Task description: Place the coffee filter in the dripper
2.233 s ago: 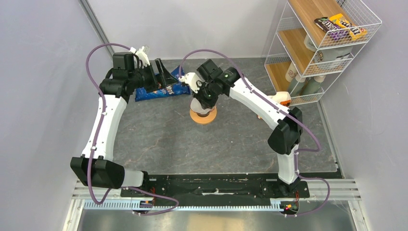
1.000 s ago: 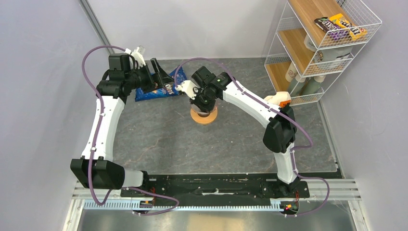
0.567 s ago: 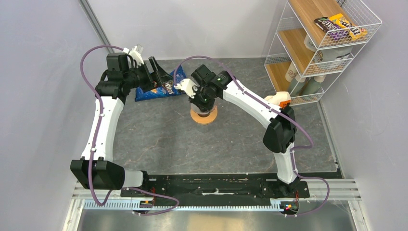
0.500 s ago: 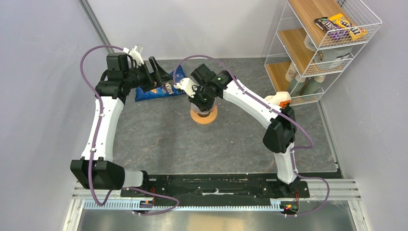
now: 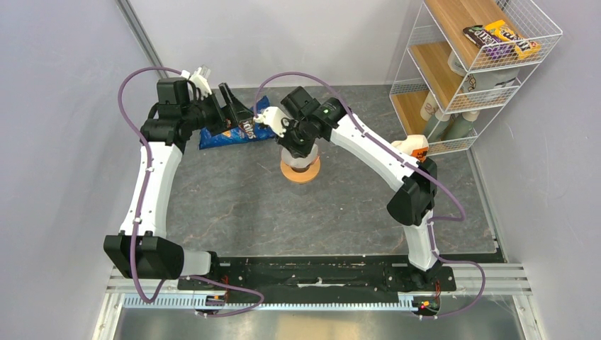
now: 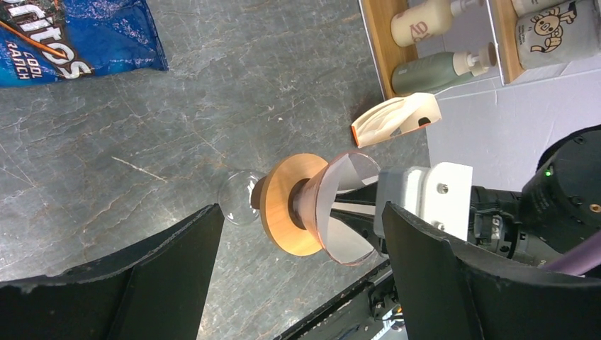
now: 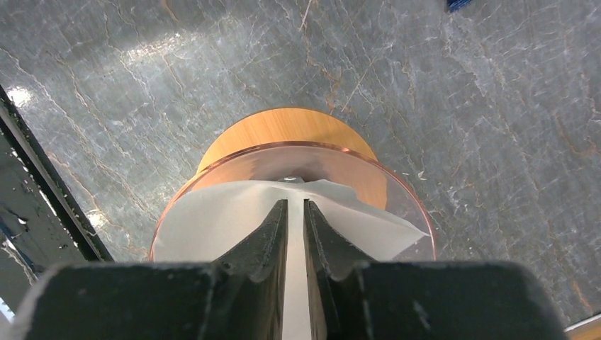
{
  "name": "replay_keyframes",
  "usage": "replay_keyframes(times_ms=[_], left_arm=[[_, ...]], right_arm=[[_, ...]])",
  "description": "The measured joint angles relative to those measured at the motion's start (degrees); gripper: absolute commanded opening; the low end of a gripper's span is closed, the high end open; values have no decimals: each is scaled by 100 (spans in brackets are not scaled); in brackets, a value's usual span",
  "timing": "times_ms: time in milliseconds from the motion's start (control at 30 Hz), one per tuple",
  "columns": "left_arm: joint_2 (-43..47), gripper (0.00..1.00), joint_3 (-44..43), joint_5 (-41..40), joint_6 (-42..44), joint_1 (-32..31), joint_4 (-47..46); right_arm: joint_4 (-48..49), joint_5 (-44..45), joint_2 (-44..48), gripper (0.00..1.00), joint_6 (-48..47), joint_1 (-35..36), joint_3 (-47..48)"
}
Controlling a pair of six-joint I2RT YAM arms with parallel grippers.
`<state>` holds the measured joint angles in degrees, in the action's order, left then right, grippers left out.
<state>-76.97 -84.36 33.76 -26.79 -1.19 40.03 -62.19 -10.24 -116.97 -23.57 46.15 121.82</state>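
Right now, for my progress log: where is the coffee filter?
In the right wrist view the coffee filter lies inside the dripper, with the right end effector opening at it; from the top view that is mid-table, right of the blue chip bag.

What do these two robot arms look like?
The left arm and right arm are white tubes linked by black joints. A purple cable loops along each. The left pincer and right pincer have black, wedge-shaped fingers; a green light glows near the right wrist.

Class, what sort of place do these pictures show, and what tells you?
Probably a robot test cell, staged like a kitchen corner: walled-in table, wire shelf of snacks and bottles, coffee dripper.
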Motion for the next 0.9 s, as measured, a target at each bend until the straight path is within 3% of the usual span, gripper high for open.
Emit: replay_keyframes(times_ms=[300, 433, 667, 900], left_arm=[[0, 91, 7, 87, -83, 48, -122], [0, 91, 7, 87, -76, 48, -116], [-214, 92, -601, 44, 544, 48, 616], [-1019, 94, -2400, -223, 1641, 48, 1987]], right_arm=[[-179, 28, 57, 22, 70, 4, 385], [-188, 57, 271, 28, 199, 2, 468], [-11, 79, 1001, 57, 682, -223, 472], [544, -192, 2090, 80, 1552, -1449, -26]])
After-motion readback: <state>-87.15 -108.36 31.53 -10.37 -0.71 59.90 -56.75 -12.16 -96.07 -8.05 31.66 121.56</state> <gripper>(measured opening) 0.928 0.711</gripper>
